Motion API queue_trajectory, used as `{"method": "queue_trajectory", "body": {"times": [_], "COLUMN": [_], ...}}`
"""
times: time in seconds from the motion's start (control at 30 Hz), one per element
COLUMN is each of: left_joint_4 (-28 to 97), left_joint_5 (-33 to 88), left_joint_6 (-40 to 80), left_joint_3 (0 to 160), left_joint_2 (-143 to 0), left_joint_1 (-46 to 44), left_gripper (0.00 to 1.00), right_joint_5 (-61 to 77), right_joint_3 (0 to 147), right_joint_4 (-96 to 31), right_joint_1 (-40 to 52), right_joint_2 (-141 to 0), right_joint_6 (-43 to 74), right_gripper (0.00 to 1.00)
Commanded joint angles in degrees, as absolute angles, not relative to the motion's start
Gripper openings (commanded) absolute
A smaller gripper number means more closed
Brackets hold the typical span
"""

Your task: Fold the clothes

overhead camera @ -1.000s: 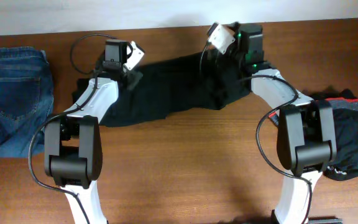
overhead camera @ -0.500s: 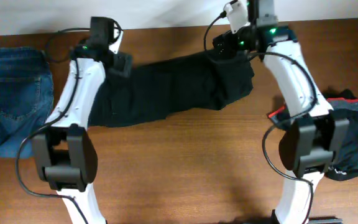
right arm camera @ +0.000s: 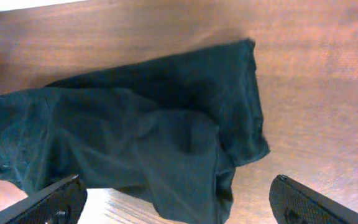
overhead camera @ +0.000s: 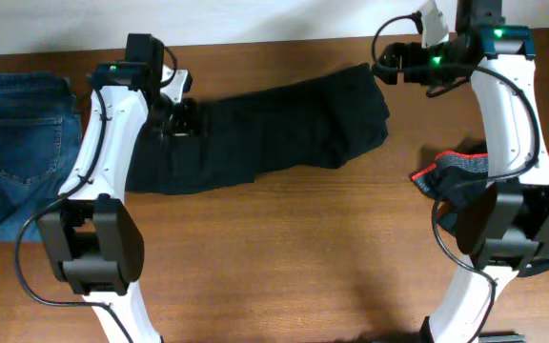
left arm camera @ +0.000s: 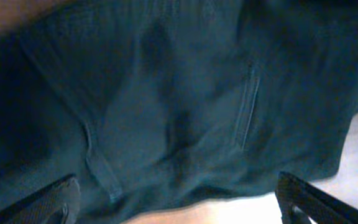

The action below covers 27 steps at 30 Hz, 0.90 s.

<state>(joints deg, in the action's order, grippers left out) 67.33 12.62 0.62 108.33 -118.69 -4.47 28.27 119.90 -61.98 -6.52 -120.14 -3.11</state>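
A black pair of trousers lies stretched out across the back of the wooden table. My left gripper hovers over its left part, open; in the left wrist view the dark cloth fills the frame and the gripper holds nothing. My right gripper is open high above the trousers' far right corner. In the right wrist view the trousers lie below and the gripper is empty.
Folded blue jeans lie at the left edge of the table. A heap of dark clothes with red trim sits at the right, beside the right arm's base. A white wall runs along the back edge.
Both arms have swung outward, the left one leftward and the right one rightward and back. The trousers lie about as long as before, and both grippers are off the cloth.
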Motion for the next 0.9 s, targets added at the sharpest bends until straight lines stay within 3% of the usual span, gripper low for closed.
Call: {"method": "queue_trajectory", "body": {"times": [0.0, 0.43, 0.77, 0.87], "left_joint_4": [68.9, 70.4, 69.6, 69.5], "left_joint_5": [15.0, 11.5, 10.0, 10.0], "left_joint_6": [2.2, 2.1, 2.2, 2.2], "left_joint_3": [108.9, 109.0, 109.0, 109.0], "left_joint_2": [-117.6, -117.4, -117.4, -117.4], "left_joint_1": [-4.5, -5.4, -5.4, -5.4], "left_gripper": [1.0, 1.0, 1.0, 1.0], "right_joint_5": [30.9, 31.5, 27.2, 27.2], "right_joint_3": [119.0, 119.0, 119.0, 118.9], "right_joint_4": [-62.2, -54.8, -51.6, -51.1], "right_joint_1": [-5.8, -6.8, -6.9, -7.2], "right_joint_2": [-124.9, -136.1, -139.5, -141.5], "right_joint_6": [-1.4, -11.8, -11.8, -11.8], "right_gripper": [0.99, 0.99, 0.99, 0.93]}}
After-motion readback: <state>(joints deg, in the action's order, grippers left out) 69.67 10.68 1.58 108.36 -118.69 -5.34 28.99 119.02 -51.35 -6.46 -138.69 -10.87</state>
